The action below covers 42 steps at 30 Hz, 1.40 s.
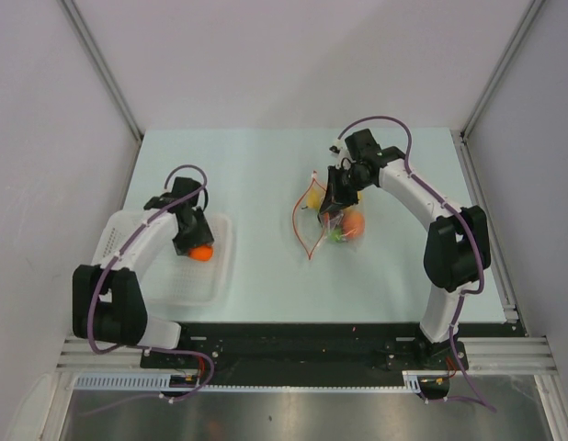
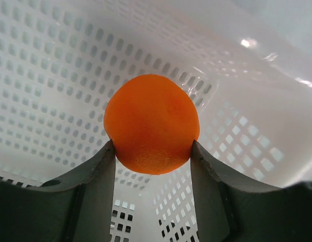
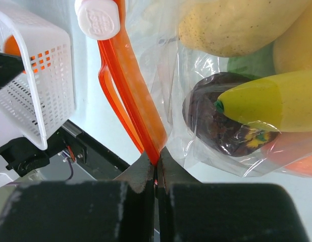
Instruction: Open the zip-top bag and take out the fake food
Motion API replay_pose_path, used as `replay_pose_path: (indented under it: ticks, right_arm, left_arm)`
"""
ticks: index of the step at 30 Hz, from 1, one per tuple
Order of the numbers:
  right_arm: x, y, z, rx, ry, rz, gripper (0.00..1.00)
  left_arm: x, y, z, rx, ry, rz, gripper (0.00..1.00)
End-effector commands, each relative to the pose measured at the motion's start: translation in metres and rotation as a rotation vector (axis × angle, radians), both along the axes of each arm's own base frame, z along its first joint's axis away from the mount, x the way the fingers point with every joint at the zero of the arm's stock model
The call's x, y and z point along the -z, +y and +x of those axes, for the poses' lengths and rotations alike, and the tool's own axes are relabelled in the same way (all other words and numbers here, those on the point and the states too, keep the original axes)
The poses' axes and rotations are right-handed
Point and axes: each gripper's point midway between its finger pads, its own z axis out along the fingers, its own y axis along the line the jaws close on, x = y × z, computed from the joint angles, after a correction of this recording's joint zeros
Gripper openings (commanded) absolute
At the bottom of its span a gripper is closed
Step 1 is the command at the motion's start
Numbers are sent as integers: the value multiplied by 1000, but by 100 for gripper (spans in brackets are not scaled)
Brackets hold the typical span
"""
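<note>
We see the left gripper (image 2: 152, 147) clamped on a round orange plastic fruit (image 2: 152, 123), one finger on each flank. It hangs inside the white plastic mesh basket (image 2: 45, 75); whether the fruit touches the floor we cannot tell. We judge that this piece is ready to be let go, since the basket lies straight below it.

The clear zip-top bag (image 1: 332, 219) lies on the pale green table (image 1: 266, 165), well to the right of the basket. The right gripper (image 3: 157, 166) is closed tight on the red-orange zip strip (image 3: 131, 91), pinching one lip of it. The two lips stand apart, so we take the bag to be open. The white slider tab (image 3: 97, 19) sits on the strip a short way from the gripper.

In the bag we make out a yellow banana (image 3: 277, 101), a dark purple piece (image 3: 211, 121) just beside it, and paler yellow, green and orange pieces.

The parted strip bows out on the side of the bag facing the basket, and its long axis runs roughly from the near edge of the table to the far one. So the mouth faces the basket and the left arm, which we judge to be the arm to reach in while the right holds the lip.
</note>
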Motion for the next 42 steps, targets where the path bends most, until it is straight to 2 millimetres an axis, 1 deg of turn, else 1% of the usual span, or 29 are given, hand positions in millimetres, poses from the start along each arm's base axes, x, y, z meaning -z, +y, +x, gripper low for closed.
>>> replay_pose_path:
  ticks: [1,2,3,6,8,9,13,14,15,16,17,18,19,20,21,22,23,24,25,26,27,28,30,31,34,36,39,41,42]
  right_arm:
    - [-24,2,-3,-29,-50,34,0]
    - [-25,4,-4,-32,-51,38,0]
    - [-24,4,-4,-32,-47,39,0]
    - [-27,9,-6,-41,-48,48,0]
    - [-29,13,-8,-47,-45,53,0]
    - [-30,14,-9,-48,-47,58,0]
    - [-36,19,-12,-54,-34,88,0]
    - [-39,20,-13,-53,-34,96,0]
    - [-42,20,-13,-52,-38,101,0]
    - [-46,20,-14,-52,-42,107,0]
    - [-48,20,-15,-53,-41,110,0]
    - [-52,21,-16,-51,-40,120,0]
    - [-54,21,-16,-52,-41,121,0]
    - [-59,20,-18,-50,-41,126,0]
    - [-62,21,-20,-48,-37,132,0]
    - [-66,21,-20,-45,-43,136,0]
    - [-70,20,-21,-42,-46,139,0]
    - [-71,20,-22,-40,-45,143,0]
    - [-74,19,-22,-29,-41,151,0]
    - [-75,18,-22,-25,-35,156,0]
    - [-78,18,-22,-22,-34,167,0]
    - [-78,16,-22,-13,-31,168,0]
    - [-79,15,-21,-7,-32,171,0]
    - [-78,15,-20,-4,-30,169,0]
    - [-76,12,-21,7,-18,168,0]
    - [-73,10,-22,10,-13,164,0]
    - [-67,8,-26,12,1,160,0]
    - [-64,7,-28,13,9,157,0]
    - [-63,6,-29,14,11,157,0]
  left_arm:
    - [12,-15,15,14,-19,-105,22]
    - [13,-15,18,15,-24,-111,32]
    - [13,-14,20,15,-26,-103,51]
    - [7,-10,23,13,-27,-84,76]
    - [-4,-11,23,12,-65,-91,88]
    - [-10,-14,24,19,-92,-107,99]
    - [-35,-24,24,31,-175,-155,99]
    - [-49,-29,27,62,-233,-167,91]
    - [-66,-40,37,106,-315,-198,86]
    - [-85,-59,39,186,-391,-234,80]
    - [-96,-74,43,239,-439,-277,63]
    - [-115,-93,57,302,-536,-337,57]
    - [-128,-128,51,426,-553,-473,53]
    - [-137,-148,62,456,-596,-557,44]
    - [-141,-166,61,498,-599,-622,37]
    - [-145,-191,57,562,-589,-681,31]
    - [-147,-204,58,577,-585,-708,20]
    - [-136,-220,64,598,-553,-729,18]
    - [-141,-240,61,645,-548,-763,17]
    - [-140,-253,58,671,-519,-807,16]
    - [-123,-265,62,676,-470,-820,16]
    - [-122,-280,58,705,-449,-837,16]
    - [-111,-294,57,733,-409,-855,15]
    - [-100,-304,56,745,-377,-860,14]
    - [-82,-317,56,748,-326,-852,14]
    - [-73,-322,51,767,-296,-823,15]
    - [-59,-324,50,761,-261,-750,32]
    - [-48,-326,48,753,-241,-723,47]
    - [-44,-323,53,733,-254,-678,50]
